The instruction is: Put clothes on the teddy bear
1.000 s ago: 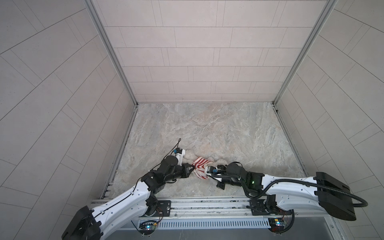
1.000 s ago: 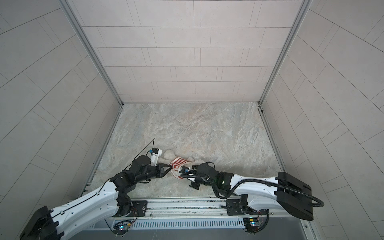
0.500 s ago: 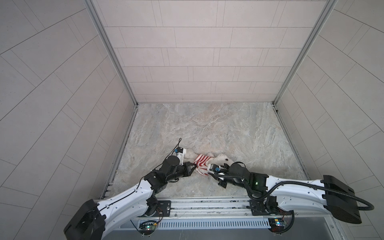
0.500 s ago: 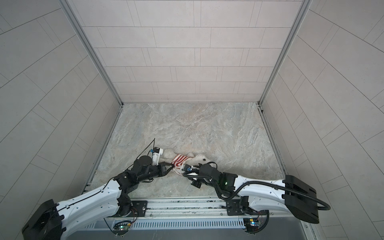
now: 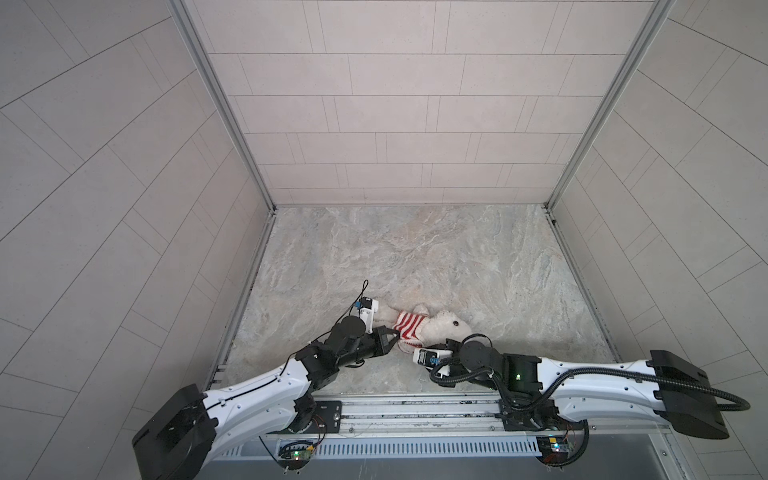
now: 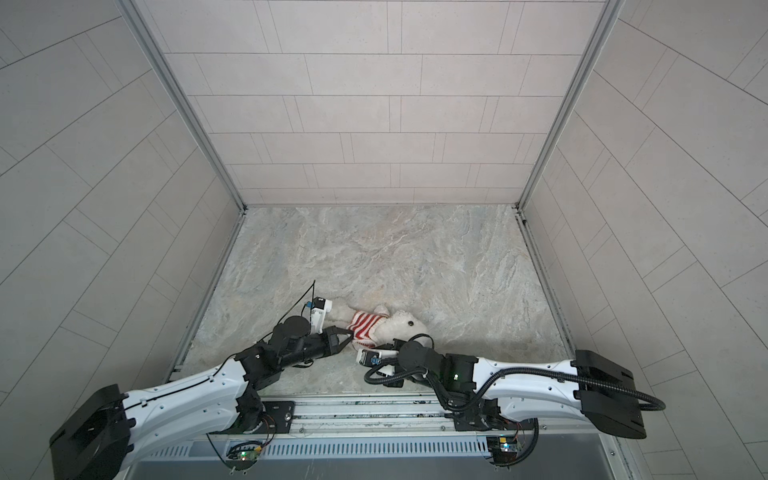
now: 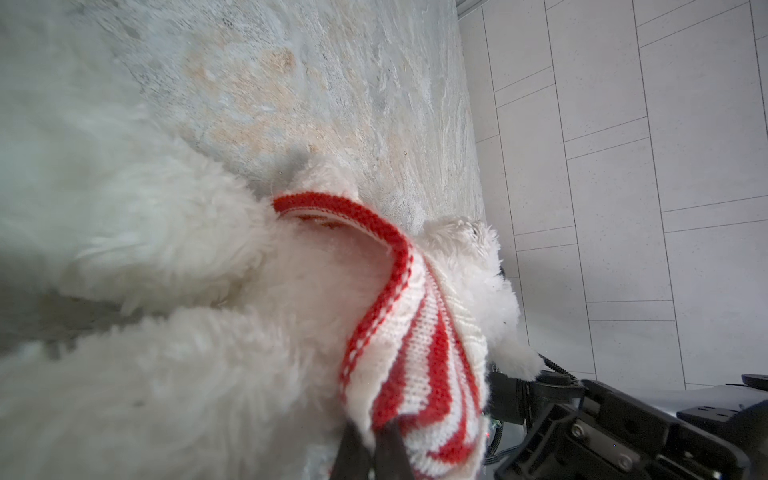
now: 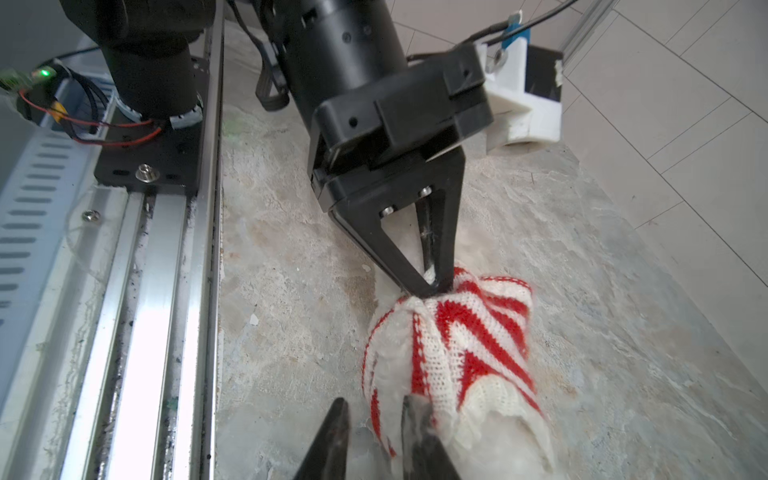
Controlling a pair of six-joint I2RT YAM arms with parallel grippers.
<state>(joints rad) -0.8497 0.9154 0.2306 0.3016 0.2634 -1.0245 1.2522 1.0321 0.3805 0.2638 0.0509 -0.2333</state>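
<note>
Two grippers, one teddy bear, one sweater on the bench.

Count 1: teddy bear [image 5: 445,330], lying on the tabletop [image 5: 415,257] close to the front edge, between the two arms, head toward the right arm. Fur is white, long-piled and fluffy; shape is rounded with stubby limbs. One dark bead shows on the head in both top views. In the left wrist view the bare fur [image 7: 174,332] of its lower half fills the left side of the picture.

Count 1: sweater [image 5: 408,328], ribbed knit, red and white stripes, bunched round the bear's middle. The hem is a red band, pulled into a loop that stands off the fur.

Left gripper [image 8: 430,286]: black, tapered fingers, tips closed together and pinching a fold of the sweater's hem.

Right gripper [image 8: 376,419]: black pointed fingers, jaws narrowly apart with tabletop showing through the gap; one finger lies against the knit's edge.

Tabletop: grey-beige, stone-patterned, matt. Three walls [image 5: 395,116]: pale rectangular tiles. One metal rail [image 8: 166,332], scuffed, along the front, carrying both arm bases.
</note>
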